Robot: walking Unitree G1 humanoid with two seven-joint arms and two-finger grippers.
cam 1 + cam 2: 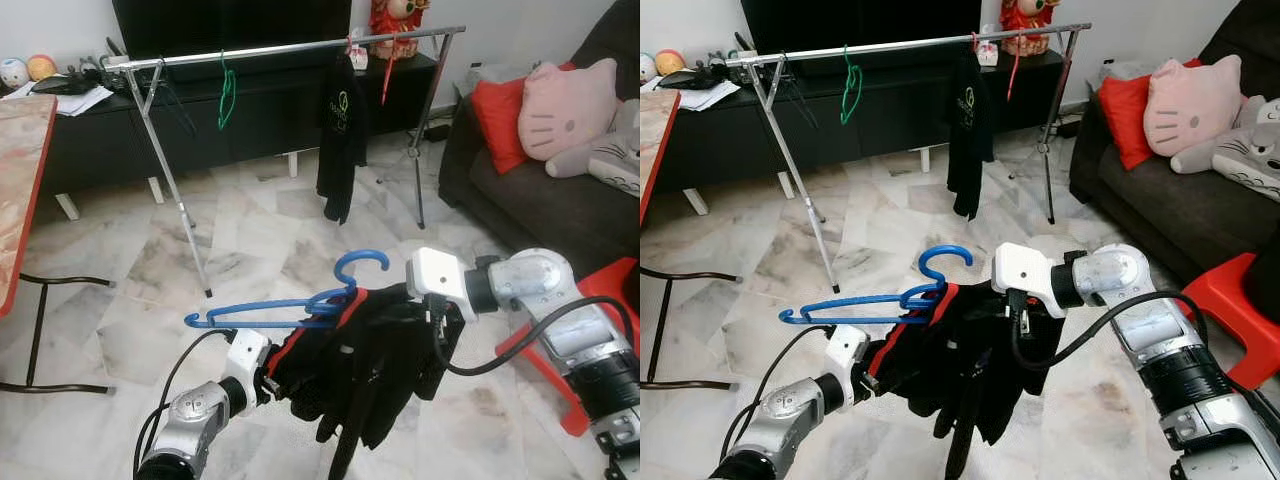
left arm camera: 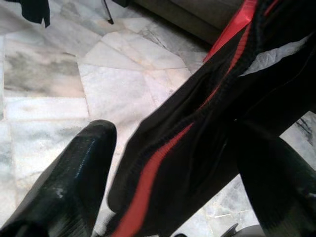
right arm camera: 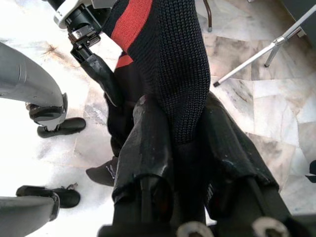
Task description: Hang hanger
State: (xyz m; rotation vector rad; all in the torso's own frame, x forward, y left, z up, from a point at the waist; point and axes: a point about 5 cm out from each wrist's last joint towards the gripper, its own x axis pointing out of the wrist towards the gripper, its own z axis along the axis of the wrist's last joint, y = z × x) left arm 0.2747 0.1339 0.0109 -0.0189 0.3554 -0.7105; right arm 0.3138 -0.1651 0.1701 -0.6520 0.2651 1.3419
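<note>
We hold a black garment with red trim between both arms, low in front of us over the marble floor. A blue hanger sits threaded in its top, hook upward and one arm jutting left. Our right gripper pinches the knit fabric tight between its two fingers. Our left gripper has its fingers set apart around the garment's red-striped edge; whether they actually clamp it, we cannot tell. Farther off stands the metal clothes rail, carrying a green hanger and a black shirt. A dark sofa sits to the right.
</note>
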